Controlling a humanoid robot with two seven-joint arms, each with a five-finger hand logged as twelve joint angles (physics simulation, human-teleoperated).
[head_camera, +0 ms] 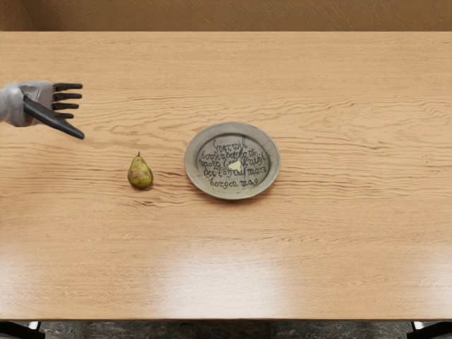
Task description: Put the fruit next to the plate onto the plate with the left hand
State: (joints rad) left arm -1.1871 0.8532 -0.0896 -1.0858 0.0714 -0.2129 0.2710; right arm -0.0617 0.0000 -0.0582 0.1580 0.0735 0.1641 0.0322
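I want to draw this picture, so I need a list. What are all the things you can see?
pear: one, yellow-green, on the table, left of the plate and not touching it
plate: one, grey with dark writing, near the middle of the table
table: one, light brown wood, fills most of the view
wall: one, brown, strip behind the table
left hand: one, grey with black fingers, at the left edge, beyond the pear, fingers spread, holding nothing
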